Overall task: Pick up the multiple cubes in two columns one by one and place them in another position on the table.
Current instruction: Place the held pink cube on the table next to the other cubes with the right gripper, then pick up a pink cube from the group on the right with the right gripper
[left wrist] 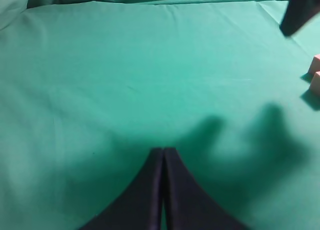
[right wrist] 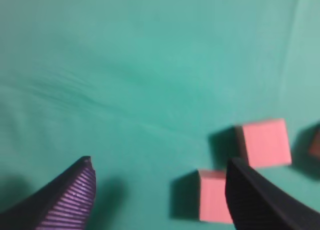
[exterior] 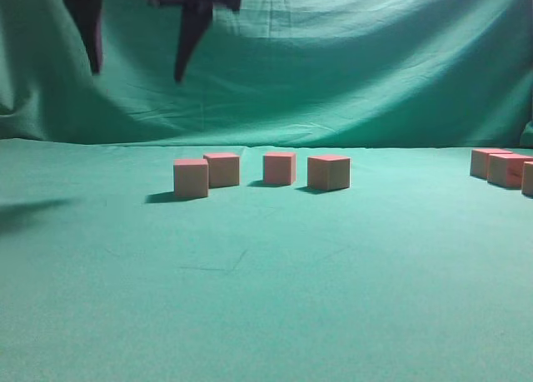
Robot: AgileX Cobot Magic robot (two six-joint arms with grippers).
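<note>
The table (exterior: 266, 299) spreads wide under me, smooth green cloth. On it stand the cubes: a loose group of four (exterior: 279, 168) near the middle and, well apart at the right edge, a tighter cluster (exterior: 504, 167) cut off by the frame.

They look to me like light, rigid little blocks with sharp edges and flat sides. I judge they won't crush or sag, but the smooth sides could slip or twist if I pinch a corner. I'd take one across two opposite flat sides, square on and low on the block, keeping clear of its neighbour.

My right gripper (right wrist: 160, 162) hangs high above the cloth, pointing down, fingers spread wide with nothing between them. Below it lie two cubes, one (right wrist: 265, 142) in full sight and one (right wrist: 212, 195) partly behind my right-hand finger; neither is touched.

My left gripper (left wrist: 163, 150) is low over bare cloth, well away from the blocks, its fingers pressed together and empty.
</note>
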